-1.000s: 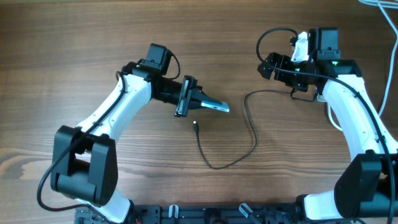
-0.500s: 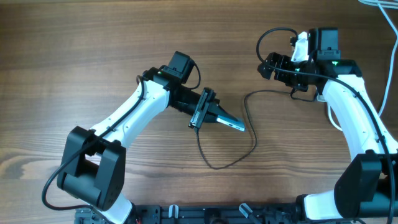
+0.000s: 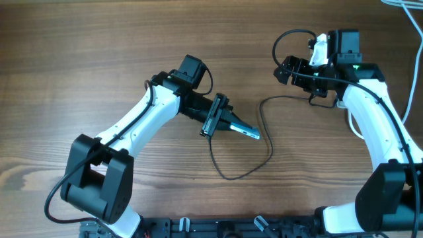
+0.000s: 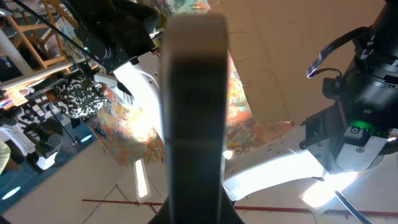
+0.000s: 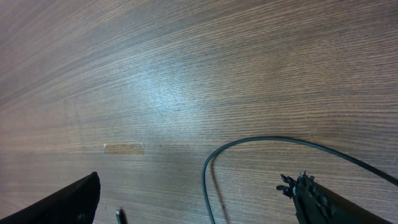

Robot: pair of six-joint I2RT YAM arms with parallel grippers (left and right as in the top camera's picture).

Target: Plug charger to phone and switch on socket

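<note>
My left gripper (image 3: 228,121) is shut on the phone (image 3: 248,131), held edge-on above the table, with a sliver of cyan showing at its far end. In the left wrist view the phone (image 4: 193,93) is a dark slab rising from the jaws (image 4: 193,214). The charger cable (image 3: 269,147) loops on the table from under the right arm round to below the left gripper. Its metal-tipped connector (image 5: 118,216) shows in the right wrist view. My right gripper (image 3: 294,76) is open and empty above the cable (image 5: 208,180). The socket (image 3: 320,47) is a white piece mostly hidden by the right arm.
A thick white cord (image 3: 404,8) runs off at the top right corner. The bare wood table (image 3: 99,53) stretches to the left and along the back. A strip of tape (image 5: 123,148) lies on the wood.
My left arm moved right and toward the front with the phone, now over the cable's connector end. It has held still for the last half second. The right arm has not moved.
</note>
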